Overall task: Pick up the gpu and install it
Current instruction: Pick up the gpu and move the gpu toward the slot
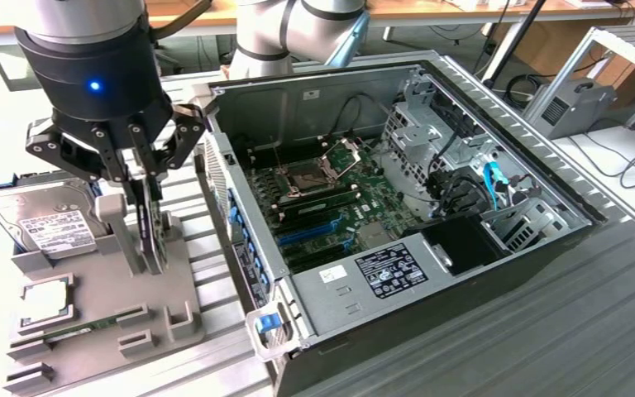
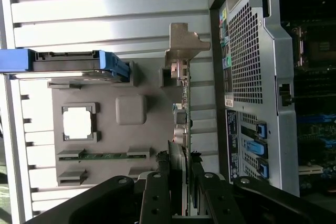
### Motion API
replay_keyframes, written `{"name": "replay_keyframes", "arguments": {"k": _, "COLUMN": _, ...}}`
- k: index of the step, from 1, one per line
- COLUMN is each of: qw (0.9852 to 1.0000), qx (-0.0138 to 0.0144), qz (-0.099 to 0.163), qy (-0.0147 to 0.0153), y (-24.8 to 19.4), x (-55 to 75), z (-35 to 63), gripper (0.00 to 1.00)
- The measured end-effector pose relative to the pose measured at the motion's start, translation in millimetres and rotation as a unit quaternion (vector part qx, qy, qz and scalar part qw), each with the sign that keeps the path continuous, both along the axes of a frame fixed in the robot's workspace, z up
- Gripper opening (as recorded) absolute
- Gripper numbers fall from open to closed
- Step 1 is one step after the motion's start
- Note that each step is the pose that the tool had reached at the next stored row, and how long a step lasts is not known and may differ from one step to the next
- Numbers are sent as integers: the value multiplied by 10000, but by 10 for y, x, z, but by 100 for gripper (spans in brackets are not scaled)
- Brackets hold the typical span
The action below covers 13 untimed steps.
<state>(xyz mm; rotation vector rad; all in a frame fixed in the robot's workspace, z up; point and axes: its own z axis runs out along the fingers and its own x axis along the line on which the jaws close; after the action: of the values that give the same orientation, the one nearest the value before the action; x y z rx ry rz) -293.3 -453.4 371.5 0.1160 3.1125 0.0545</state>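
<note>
The gpu point(image 1: 155, 244) stands on edge in the grey holder tray point(image 1: 102, 285) at the exterior view's left, beside the open computer case point(image 1: 295, 314). My gripper point(image 1: 145, 207) comes down on it from above, one finger on each face of the card. In the wrist view the gpu point(image 2: 181, 108) shows edge-on, its silver end bracket point(image 2: 184, 43) at the far end, and my gripper point(image 2: 180, 184) is shut on the near end. I cannot tell whether the card's lower edge still rests in the tray's slot. Blue card slots point(image 1: 312, 233) lie on the motherboard inside the case.
On the tray point(image 2: 131, 145) lie a silver hard drive in a blue frame point(image 1: 47, 219), a square processor chip point(image 1: 44, 299) and a green memory stick point(image 1: 75, 331). The case's perforated rear panel point(image 2: 247, 61) stands close beside the gpu. A ribbed metal table point(image 1: 582, 331) carries everything.
</note>
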Motion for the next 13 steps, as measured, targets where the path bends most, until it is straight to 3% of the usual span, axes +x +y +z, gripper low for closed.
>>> {"name": "replay_keyframes", "arguments": {"k": 13, "qw": 10000, "qx": 0, "qz": 0, "qy": 0, "y": 0, "x": 0, "z": 53, "gripper": 26}}
